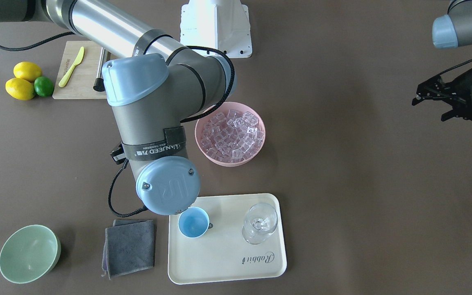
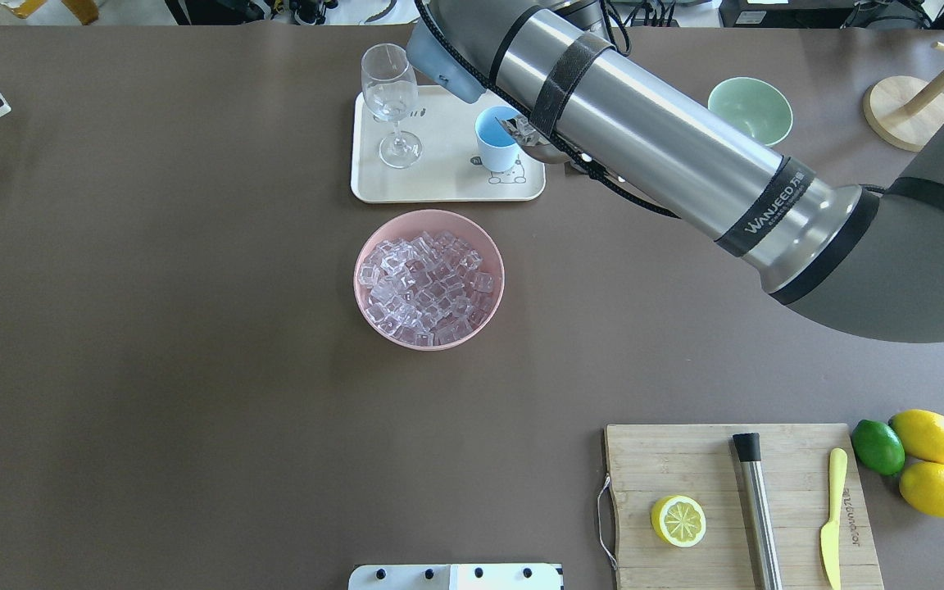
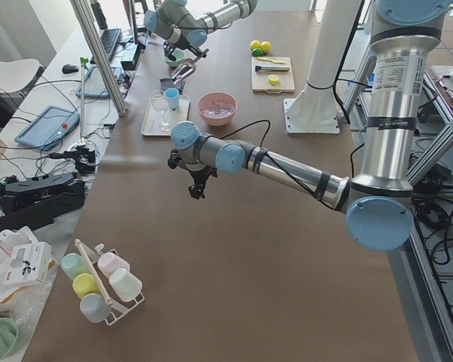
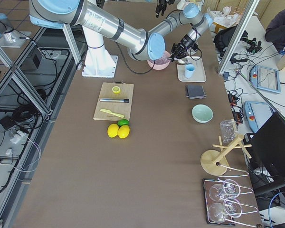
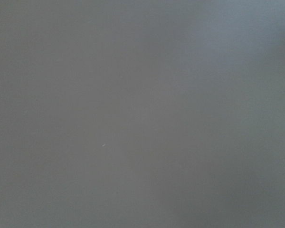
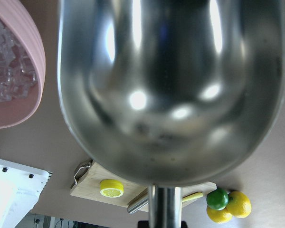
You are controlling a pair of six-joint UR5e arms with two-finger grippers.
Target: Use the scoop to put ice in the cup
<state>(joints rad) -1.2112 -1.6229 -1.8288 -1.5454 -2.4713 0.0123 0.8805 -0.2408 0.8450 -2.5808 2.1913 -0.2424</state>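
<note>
Here, the right gripper (image 4: 179, 50) is clamped on the thin cylindrical handle of a shiny stainless-steel scoop (image 6: 171, 85). The arm hides its fingers from the overhead camera. The scoop's polished, rounded trough fills the right wrist view, mirror-bright and smooth, with the handle running back out of the lower edge.

The scoop is held up beyond a ribbed pink bowl (image 2: 429, 344), on the side away from the robot's base. From overhead, its mouth sits at the rim of a small light-blue cup (image 1: 193, 224), and a few clear cubes show at its lip. Whether steel touches cup cannot be told.

The cup stands upright on a matte cream tray (image 1: 228, 262) with rounded corners, just past the pink bowl. Its inside shows plain blue from the front-facing camera. A clear stemmed glass (image 1: 259, 223) stands beside it on the same tray.

Most of the ice (image 2: 427, 283), small glassy cubes, lies heaped in the pink bowl nearly to the brim.

The left gripper (image 1: 429, 107) hangs well away from the pink bowl, toward the robot's left end of the brown surface (image 2: 193, 369). Its black fingers are spread apart with nothing between them. Its wrist camera shows only flat grey.
</note>
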